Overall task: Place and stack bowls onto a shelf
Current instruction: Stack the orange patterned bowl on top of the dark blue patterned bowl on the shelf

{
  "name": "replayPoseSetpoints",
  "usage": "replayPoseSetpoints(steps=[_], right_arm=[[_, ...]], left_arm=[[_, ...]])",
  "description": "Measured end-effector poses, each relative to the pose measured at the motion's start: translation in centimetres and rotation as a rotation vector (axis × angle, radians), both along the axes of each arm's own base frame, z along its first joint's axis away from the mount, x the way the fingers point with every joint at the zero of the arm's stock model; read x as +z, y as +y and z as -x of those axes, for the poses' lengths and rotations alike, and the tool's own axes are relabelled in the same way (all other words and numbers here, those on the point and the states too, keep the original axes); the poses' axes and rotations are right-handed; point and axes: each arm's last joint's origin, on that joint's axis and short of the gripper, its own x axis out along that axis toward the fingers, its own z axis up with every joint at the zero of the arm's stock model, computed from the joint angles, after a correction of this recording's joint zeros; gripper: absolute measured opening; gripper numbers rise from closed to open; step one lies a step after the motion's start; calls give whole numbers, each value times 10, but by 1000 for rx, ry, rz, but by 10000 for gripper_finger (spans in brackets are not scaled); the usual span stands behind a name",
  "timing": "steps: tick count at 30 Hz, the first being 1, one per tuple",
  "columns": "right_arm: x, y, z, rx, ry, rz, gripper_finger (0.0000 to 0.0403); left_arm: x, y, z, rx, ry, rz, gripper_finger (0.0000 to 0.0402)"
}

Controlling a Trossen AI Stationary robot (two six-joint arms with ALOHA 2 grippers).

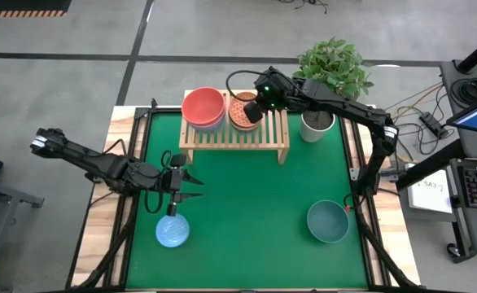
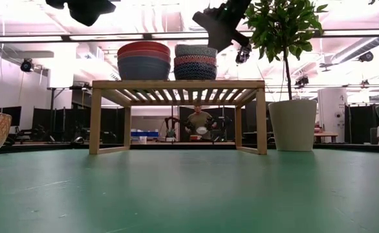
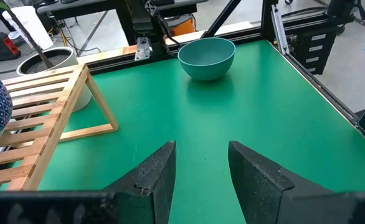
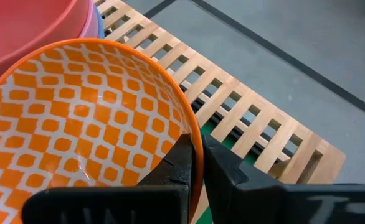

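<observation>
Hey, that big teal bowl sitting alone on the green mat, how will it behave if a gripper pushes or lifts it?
The teal bowl looks rigid, so it should keep its shape. Its smooth rounded wall narrows to a small base, so a side push probably slides or rocks it. A rim pinch seems best; the surface may be slippery.

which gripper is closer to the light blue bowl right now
Left. The left gripper hangs open right beside the light blue bowl, while the right gripper is far across the table at the shelf, pinching the orange patterned bowl.
</observation>
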Motion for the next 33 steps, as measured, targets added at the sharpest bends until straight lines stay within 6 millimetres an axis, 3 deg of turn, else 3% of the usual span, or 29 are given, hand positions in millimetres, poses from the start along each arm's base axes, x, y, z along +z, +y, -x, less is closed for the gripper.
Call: replayPoseSetpoints(steps=[10, 17, 23, 33], right_arm=[[0, 0, 0, -1, -2, 0, 93], [21, 0, 2, 16, -50, 53, 121], [30, -1, -2, 62, -96, 134, 98], [5, -9, -24, 99, -35, 156, 18]], left_arm=[[0, 0, 0, 0, 0, 0, 130], [0, 0, 0, 0, 0, 0, 130], [0, 0, 0, 0, 0, 0, 130], [0, 0, 0, 0, 1, -1, 130]])
